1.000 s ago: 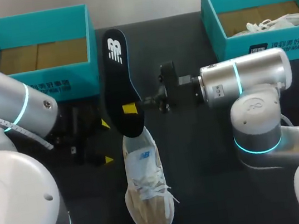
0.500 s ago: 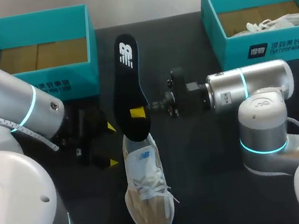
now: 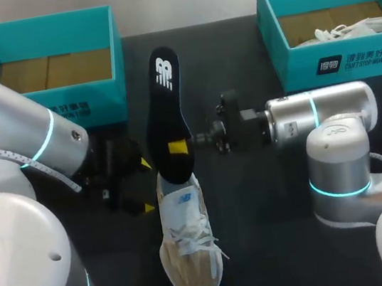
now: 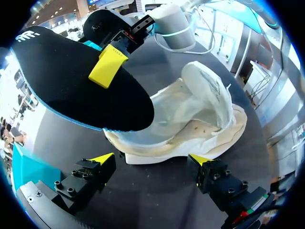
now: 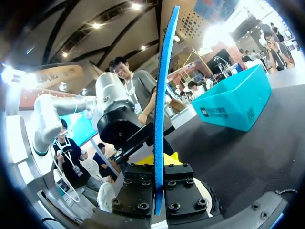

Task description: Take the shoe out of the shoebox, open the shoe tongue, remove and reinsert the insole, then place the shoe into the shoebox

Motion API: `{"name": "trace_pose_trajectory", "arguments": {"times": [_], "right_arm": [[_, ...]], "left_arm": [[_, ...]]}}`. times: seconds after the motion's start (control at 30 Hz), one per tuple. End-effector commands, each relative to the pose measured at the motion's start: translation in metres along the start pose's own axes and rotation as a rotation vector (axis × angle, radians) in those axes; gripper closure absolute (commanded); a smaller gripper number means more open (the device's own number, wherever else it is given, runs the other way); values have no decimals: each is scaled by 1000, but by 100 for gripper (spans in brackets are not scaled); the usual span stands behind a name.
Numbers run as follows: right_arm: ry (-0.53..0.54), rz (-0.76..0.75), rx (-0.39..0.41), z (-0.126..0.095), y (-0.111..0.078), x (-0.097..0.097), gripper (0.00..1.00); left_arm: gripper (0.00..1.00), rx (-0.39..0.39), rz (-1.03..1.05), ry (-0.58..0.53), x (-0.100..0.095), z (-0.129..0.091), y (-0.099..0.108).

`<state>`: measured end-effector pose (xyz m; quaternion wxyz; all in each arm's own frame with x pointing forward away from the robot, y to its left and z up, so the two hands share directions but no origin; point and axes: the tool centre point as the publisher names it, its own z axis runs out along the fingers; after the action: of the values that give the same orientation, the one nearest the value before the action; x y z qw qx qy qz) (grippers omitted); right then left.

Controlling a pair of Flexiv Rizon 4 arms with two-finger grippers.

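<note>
1. The black insole (image 3: 166, 118) stands on edge, clamped near its lower end by the right gripper (image 3: 184, 144). Its wide tip sits at the white sneaker's (image 3: 186, 241) opening, just below the fingers.
2. The sneaker lies just ahead of the left gripper (image 4: 151, 160), whose fingers are spread wide and touch nothing.
3. The insole step looks to be in hand. Reinserting calls for angling the tip down into the opening, perhaps with the left gripper steadying the sneaker.
4. Both teal shoeboxes (image 3: 44, 25) sit well beyond the grippers.
</note>
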<state>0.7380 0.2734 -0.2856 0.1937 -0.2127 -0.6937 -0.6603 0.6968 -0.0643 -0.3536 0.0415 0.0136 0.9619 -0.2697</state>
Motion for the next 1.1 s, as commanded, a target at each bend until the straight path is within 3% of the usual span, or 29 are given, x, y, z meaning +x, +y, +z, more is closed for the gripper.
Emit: {"name": "trace_pose_trajectory", "arguments": {"times": [0.03,1.1], "right_arm": [[-6,-1,4,8,-1,0,100],[-25,-68,-19,14,-16,-2,100]], "left_arm": [[0,-9,-6,-5,0,5,1],[0,-4,-17,6,2,7,0]]}}
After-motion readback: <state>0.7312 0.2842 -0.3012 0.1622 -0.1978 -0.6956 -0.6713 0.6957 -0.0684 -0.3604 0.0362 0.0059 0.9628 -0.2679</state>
